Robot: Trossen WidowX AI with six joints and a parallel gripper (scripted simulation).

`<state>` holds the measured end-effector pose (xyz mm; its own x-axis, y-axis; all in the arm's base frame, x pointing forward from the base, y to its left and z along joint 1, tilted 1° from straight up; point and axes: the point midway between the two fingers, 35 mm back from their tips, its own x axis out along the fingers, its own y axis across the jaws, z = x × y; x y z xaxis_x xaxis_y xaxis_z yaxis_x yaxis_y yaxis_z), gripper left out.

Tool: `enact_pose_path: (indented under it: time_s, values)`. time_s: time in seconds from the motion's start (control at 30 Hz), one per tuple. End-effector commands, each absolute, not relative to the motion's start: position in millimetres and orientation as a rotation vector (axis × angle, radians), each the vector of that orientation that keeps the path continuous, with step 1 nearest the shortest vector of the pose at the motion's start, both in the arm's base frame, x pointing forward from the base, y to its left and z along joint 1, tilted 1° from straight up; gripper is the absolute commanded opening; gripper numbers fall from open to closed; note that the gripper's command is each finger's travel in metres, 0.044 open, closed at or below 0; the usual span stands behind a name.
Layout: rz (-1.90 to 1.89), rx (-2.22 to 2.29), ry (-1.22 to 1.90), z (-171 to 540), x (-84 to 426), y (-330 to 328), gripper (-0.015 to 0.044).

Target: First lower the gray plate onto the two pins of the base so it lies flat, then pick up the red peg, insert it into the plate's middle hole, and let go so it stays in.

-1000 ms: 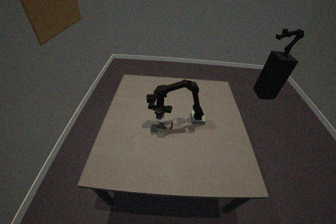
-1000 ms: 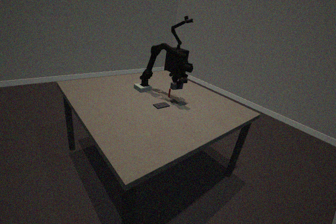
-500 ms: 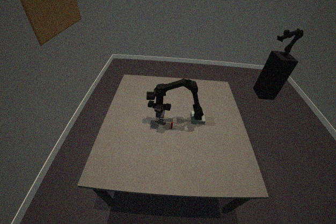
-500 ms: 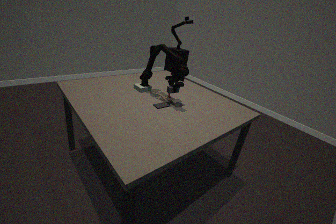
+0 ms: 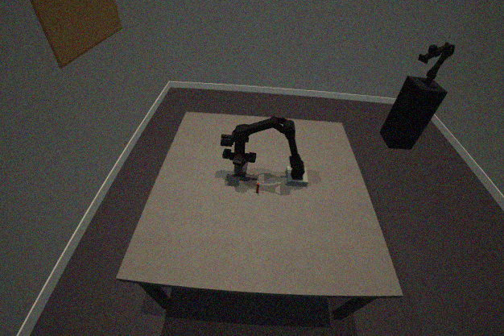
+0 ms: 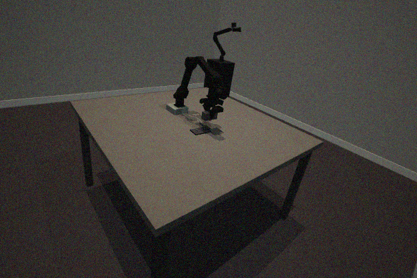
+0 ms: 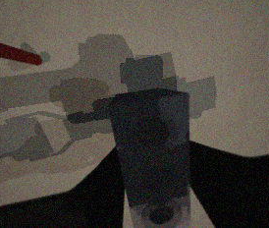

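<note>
1. Above the wooden-toned tabletop, near the red peg, I hold my claw pointing down, its fingers closed on the gray plate.
2. Just beside the red peg, as the top view shows it, the plate hangs raised, apart from the tabletop; its round hole shows at the near end in my wrist view.
3. To the image-left of the red peg, my claw and plate appear in the top view; from my wrist, the peg shows at the upper left, apart from the plate and from both fingers.
4. Near the red peg's spot, a dark flat slab rests on the tabletop. I cannot make out its pins.
5. Farther from the red peg, on the side opposite my claw in the top view, my arm's foot stands on a pale mounting block.
</note>
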<state>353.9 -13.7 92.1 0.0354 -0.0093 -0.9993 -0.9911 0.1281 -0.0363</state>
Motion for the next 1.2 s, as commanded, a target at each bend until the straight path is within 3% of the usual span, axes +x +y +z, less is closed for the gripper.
enact_pose_path:
  time_s: [0.0,0.5,1.17]
  values:
    - [1.095,-1.145,1.248,84.6,352.3,-24.4,0.0000]
    - [1.120,-1.175,1.236,62.6,345.0,-65.5,0.0000]
    - [1.120,-1.175,1.236,62.3,344.8,-66.0,0.0000]
